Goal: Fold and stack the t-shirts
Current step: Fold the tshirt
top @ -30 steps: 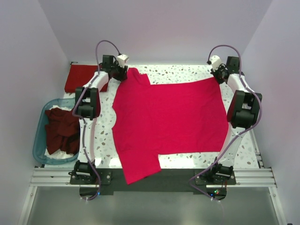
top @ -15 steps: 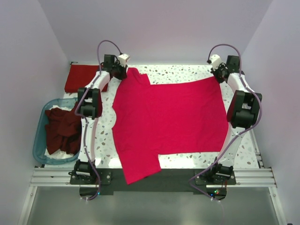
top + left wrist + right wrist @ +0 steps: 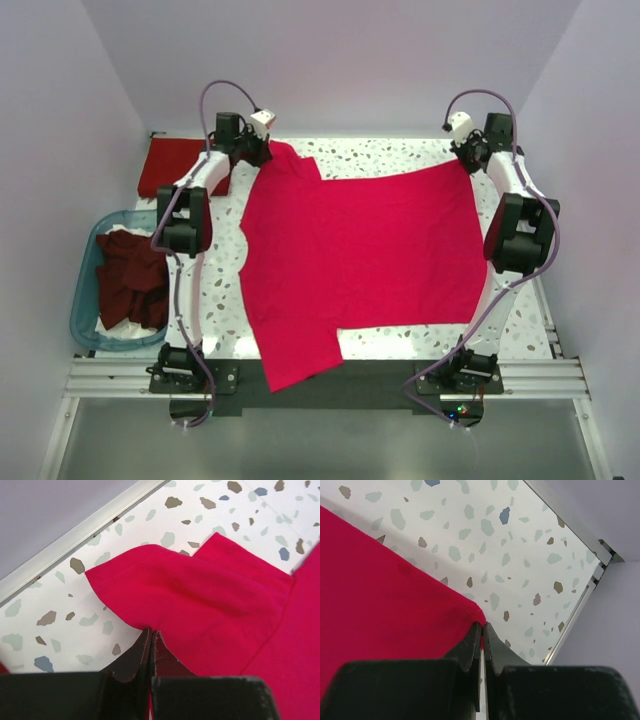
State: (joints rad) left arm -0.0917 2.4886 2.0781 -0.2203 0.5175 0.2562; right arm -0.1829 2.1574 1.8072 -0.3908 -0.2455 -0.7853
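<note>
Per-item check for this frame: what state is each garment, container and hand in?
crimson t-shirt: spread flat, unfolded
left hand: shut on its sleeve
right hand: shut on its hem corner
dark red shirt: folded, far left
maroon shirts: crumpled in blue tub

I see a white worktop (image 3: 400,155) flecked with grey, brown and blue chips, with a metal strip (image 3: 75,539) running along its far edge. A translucent blue tub (image 3: 82,285) sits off the worktop's left side, towards the near end, with something white (image 3: 122,326) showing inside it. A black mat (image 3: 375,372) and aluminium rails (image 3: 110,378) line the near edge. Pale walls (image 3: 350,70) close in the far side.
</note>
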